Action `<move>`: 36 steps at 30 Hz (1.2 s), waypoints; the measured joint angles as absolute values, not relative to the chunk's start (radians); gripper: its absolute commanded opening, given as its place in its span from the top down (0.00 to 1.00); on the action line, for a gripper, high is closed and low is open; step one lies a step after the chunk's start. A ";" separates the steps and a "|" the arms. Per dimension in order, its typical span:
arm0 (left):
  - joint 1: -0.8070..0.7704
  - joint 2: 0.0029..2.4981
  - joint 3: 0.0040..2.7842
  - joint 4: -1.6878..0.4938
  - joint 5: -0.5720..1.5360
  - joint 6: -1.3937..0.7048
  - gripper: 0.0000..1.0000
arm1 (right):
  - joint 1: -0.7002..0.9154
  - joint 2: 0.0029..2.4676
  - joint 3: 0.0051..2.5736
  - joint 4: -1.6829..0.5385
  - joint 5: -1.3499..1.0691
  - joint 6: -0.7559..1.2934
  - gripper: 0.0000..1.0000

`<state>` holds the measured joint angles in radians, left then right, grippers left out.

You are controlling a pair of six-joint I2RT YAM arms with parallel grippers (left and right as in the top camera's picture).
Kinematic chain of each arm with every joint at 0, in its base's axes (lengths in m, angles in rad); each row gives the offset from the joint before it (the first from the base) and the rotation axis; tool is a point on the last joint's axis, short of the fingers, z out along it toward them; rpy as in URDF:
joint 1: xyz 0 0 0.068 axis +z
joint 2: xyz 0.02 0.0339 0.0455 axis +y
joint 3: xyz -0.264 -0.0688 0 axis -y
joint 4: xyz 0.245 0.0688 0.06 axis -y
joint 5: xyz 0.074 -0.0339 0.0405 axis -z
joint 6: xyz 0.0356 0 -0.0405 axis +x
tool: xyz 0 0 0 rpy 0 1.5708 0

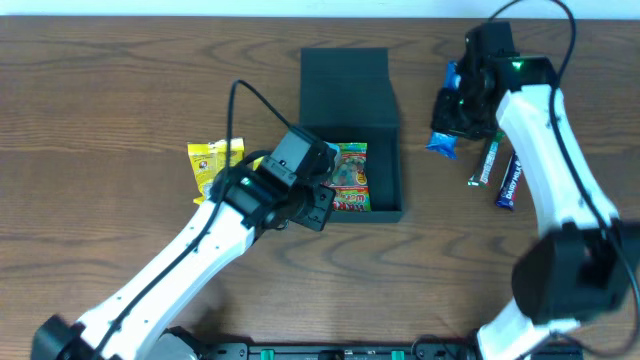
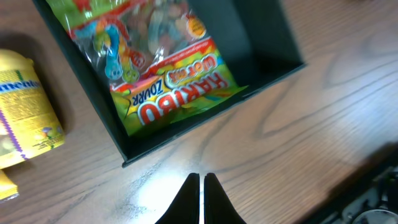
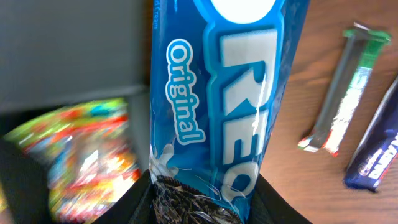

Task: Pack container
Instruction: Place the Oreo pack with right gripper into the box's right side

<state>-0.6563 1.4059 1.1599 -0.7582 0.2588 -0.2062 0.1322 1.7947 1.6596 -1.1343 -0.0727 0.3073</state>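
The left arm [image 1: 190,260] reaches in from the near edge of the brown wooden worktop [image 1: 100,100]. Its jaws are clenched tip to tip on nothing, above bare wood just in front of the container's near wall. The container [image 1: 386,150], a dark green square box, sits at mid-worktop. A bright Haribo packet [image 1: 350,178] lies flat in its near-left part, and the rest of the floor is bare. A yellow packet [image 1: 212,165] lies on the wood near the container's left side, not touching it. To the right, 2 bars lie side by side, well apart from the box: a green-and-silver bar [image 1: 487,162] and a dark blue bar [image 1: 508,182]. Just beyond them the right arm [image 1: 555,150] has its jaws grasping a blue Oreo packet [image 3: 217,93], held off the worktop between the bars and the container's right wall. Farthest back, the flap lid [image 1: 345,85] lies open behind the box.
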 measured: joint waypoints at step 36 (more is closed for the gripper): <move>-0.656 1.122 1.179 -0.871 0.258 -0.209 0.83 | 0.462 1.695 1.312 -0.941 -0.019 0.379 0.36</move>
